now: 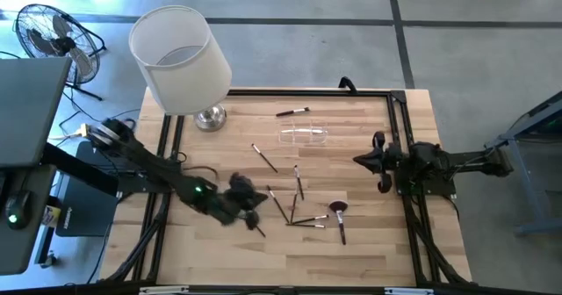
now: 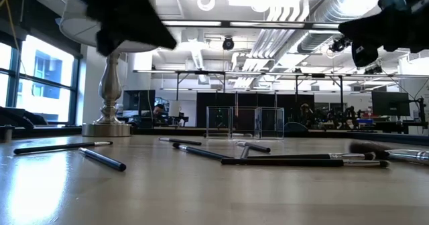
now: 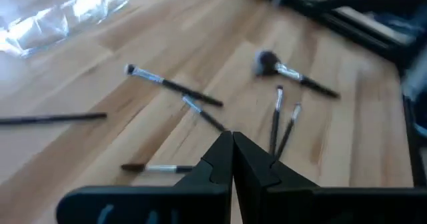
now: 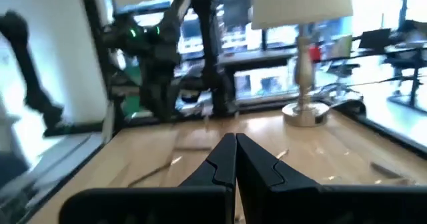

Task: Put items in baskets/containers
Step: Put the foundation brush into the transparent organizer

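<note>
Several slim dark makeup brushes lie flat and scattered on the wooden table: one (image 1: pixel 292 112) at the far side, one (image 1: pixel 263 157) mid-table, a cluster (image 1: pixel 303 218) nearer, and one with a fluffy reddish head (image 1: pixel 339 209). A small clear container (image 1: pixel 305 135) stands on the table at the far middle, also seen as the container (image 3: pixel 53 17) in the left wrist view. My left gripper (image 3: pixel 232 141) is shut with nothing in it, above the table at the left of the near cluster (image 1: pixel 253 207). My right gripper (image 4: pixel 235 143) is shut and is moving above the table's right side (image 1: pixel 358 161).
A big white lampshade (image 1: pixel 180 58) on a silver lamp base (image 1: pixel 210 118) stands at the table's far left corner. A black frame rail (image 1: pixel 399 146) runs along the table's sides. Bare wood (image 1: pixel 351 260) lies along the near edge.
</note>
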Tool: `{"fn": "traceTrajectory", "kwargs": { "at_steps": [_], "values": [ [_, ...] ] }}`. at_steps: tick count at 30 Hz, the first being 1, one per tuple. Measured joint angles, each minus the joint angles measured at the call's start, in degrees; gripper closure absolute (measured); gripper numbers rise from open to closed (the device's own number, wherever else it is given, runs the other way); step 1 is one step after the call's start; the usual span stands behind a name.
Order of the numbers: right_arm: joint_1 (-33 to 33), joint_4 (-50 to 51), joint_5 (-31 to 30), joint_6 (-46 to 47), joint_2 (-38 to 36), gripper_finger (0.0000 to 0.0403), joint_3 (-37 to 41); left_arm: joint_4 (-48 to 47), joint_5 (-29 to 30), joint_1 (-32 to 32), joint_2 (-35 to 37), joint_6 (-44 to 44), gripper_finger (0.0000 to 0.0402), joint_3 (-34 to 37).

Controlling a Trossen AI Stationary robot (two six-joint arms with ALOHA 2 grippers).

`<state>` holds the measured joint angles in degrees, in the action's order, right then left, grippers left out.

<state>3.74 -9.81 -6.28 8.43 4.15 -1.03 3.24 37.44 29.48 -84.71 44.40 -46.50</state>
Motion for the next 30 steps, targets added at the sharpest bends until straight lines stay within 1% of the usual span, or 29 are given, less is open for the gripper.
{"fn": "traceTrajectory", "kwargs": {
  "at_steps": [1,2,4,6,7,9,11,13,15,16,19,20,21,24,26,28,30],
  "values": [
    [0.0,-1.4,-1.0,1.3,0.3,0.0402,0.1,6.0,-2.2,-0.6,1.3,-3.0,0.0402,2.9],
    [0.0,-4.2,-2.0,2.1,1.5,0.0402,0.1,9.6,-4.7,-1.4,3.0,-5.9,0.0401,6.0],
    [0.0,-8.7,-4.5,2.6,3.6,0.0402,-0.1,12.7,-7.0,-2.8,6.8,-12.0,0.0401,11.5],
    [0.0,-14.4,-6.9,1.9,6.9,0.0402,0.0,16.3,-9.8,-4.3,9.0,-16.5,0.0401,14.6],
    [0.0,-16.5,-8.9,1.3,9.2,0.0402,-0.8,15.9,-10.6,-5.1,11.1,-18.7,0.0401,16.5],
    [0.0,-17.1,-12.0,-0.3,12.5,0.0402,-2.2,16.3,-12.6,-6.3,13.3,-22.5,0.0401,18.2],
    [-0.4,-18.0,-14.0,-2.7,18.6,0.0402,-6.1,15.9,-14.2,-8.1,16.1,-26.1,0.0401,20.2],
    [-0.9,-16.3,-14.9,-4.4,23.4,0.0402,-9.4,15.7,-15.1,-9.4,18.0,-29.1,0.0401,21.1],
    [-2.1,-15.9,-15.4,-6.3,30.6,0.0402,-14.9,14.6,-16.0,-11.6,20.4,-31.1,0.0401,22.0],
    [-2.8,-14.8,-15.8,-6.7,33.0,0.0402,-17.4,14.2,-16.5,-12.3,21.4,-32.1,0.0401,22.3],
    [-5.5,-8.2,-17.8,-7.0,42.8,0.0403,-27.0,14.5,-19.4,-15.4,23.9,-34.4,0.0401,23.2],
    [-6.7,-5.0,-18.1,-7.0,45.2,0.0402,-30.5,14.1,-20.0,-16.2,24.7,-35.0,0.0401,23.4],
    [-7.8,0.3,-18.4,-7.0,47.9,0.0402,-33.4,14.6,-20.8,-16.8,24.8,-35.0,0.0401,23.3],
    [-12.3,11.7,-16.9,-6.5,56.5,0.0402,-44.4,12.4,-21.8,-18.8,26.8,-35.2,0.0401,23.5],
    [-15.5,22.5,-15.6,-4.4,62.1,0.0402,-51.0,13.2,-22.1,-19.5,26.9,-34.7,0.0401,22.9],
    [-19.1,29.0,-14.1,-2.2,67.8,0.0402,-58.3,10.9,-21.8,-19.8,28.1,-34.8,0.0401,23.4],
    [-22.4,37.2,-12.5,-1.7,73.2,0.0402,-64.8,11.4,-21.7,-19.8,28.0,-34.4,0.0401,23.1]
  ]
}}
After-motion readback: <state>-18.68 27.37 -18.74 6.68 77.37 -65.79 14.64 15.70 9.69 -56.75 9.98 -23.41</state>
